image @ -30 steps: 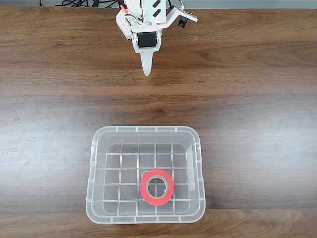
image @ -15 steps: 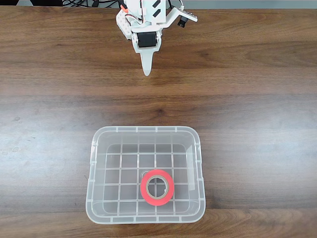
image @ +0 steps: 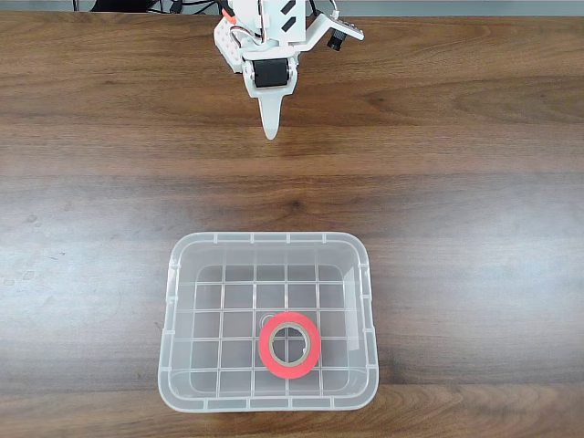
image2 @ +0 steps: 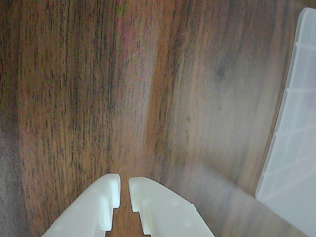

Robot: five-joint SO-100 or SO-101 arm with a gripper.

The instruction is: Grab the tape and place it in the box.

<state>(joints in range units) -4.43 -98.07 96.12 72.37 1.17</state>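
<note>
The red-orange tape (image: 289, 345) lies flat on the grid bottom of the clear box (image: 173, 301), toward its near right part in the fixed view. My white gripper (image: 270, 133) hangs at the far edge of the table, well away from the box, its fingers together and holding nothing. Through the wrist camera the gripper (image2: 124, 181) has only a thin slit between its two fingertips, with bare wood beneath. A corner of the box (image2: 296, 138) shows at the right edge of that view.
The brown wooden table (image: 456, 182) stretches wide on all sides of the box. Cables (image: 182, 5) run along the far edge behind the arm's base.
</note>
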